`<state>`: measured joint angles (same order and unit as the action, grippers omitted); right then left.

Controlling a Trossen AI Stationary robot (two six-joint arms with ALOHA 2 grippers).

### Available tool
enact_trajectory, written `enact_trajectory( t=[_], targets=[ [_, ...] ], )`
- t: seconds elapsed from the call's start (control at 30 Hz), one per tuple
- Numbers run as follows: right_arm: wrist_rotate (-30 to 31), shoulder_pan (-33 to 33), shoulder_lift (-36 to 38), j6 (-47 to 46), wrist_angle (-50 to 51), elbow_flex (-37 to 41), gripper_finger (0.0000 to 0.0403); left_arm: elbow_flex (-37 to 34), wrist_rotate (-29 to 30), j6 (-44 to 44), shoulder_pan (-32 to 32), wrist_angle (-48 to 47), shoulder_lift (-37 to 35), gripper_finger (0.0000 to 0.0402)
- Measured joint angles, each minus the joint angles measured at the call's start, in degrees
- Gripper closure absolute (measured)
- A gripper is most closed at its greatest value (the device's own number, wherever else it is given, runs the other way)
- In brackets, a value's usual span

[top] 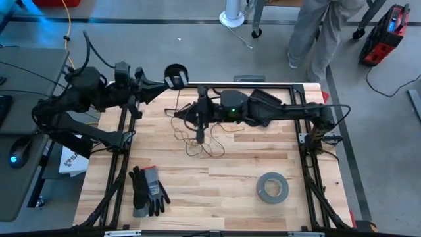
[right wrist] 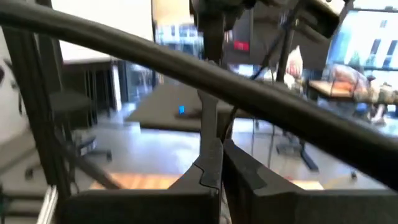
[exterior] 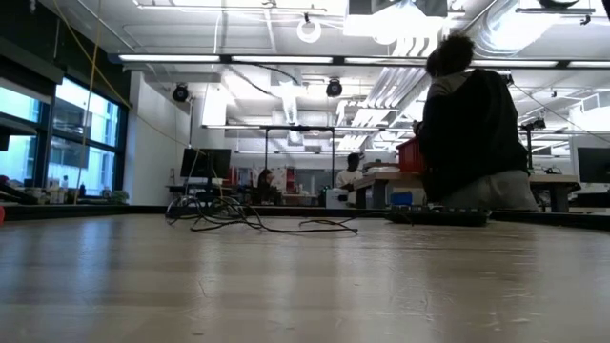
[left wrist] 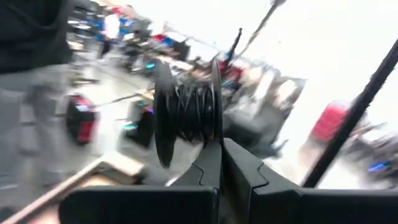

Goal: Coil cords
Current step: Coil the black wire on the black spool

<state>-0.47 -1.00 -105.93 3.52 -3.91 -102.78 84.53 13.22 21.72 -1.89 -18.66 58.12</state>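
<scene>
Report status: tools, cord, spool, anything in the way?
Left tool shut on spool, far table edge. Right tool shut, over loose cord tangle mid-table. Tape roll, gloves lie apart, near side.

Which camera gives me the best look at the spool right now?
Left wrist view: the spool is large and central, wound with dark cord, held in the shut left gripper. The high view shows it small at the table's far edge. Low and right wrist views miss it.

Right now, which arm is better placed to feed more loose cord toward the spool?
Probably the right. The right gripper is shut directly over the loose cord tangled mid-table, while the left gripper is shut on the spool, held up at the table's far edge.
</scene>
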Motion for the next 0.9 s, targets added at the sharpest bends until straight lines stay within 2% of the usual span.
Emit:
enact_trajectory(
  t=[0.17, 0.53, 0.63, 0.9],
  targets=[
    [0.93, -0.18, -1.77, -0.33, -9.46, 0.00, 0.0402, 0.00, -4.74, 12.24, 0.00, 5.92, 1.61, 0.0401],
    [2.61, 0.59, -1.81, -0.52, -18.22, 0.00, 0.0403, 0.01, -11.72, 34.06, -0.04, 6.43, 3.86, 0.0401],
    [4.64, 0.77, -1.88, 0.42, -18.21, 0.00, 0.0403, 0.01, -14.08, 38.17, -0.04, 6.59, 3.88, 0.0401],
    [4.63, 1.94, -1.88, 1.54, -21.20, 0.00, 0.0403, 0.00, -19.47, 45.54, -0.07, 6.15, 3.26, 0.0401]
  ],
)
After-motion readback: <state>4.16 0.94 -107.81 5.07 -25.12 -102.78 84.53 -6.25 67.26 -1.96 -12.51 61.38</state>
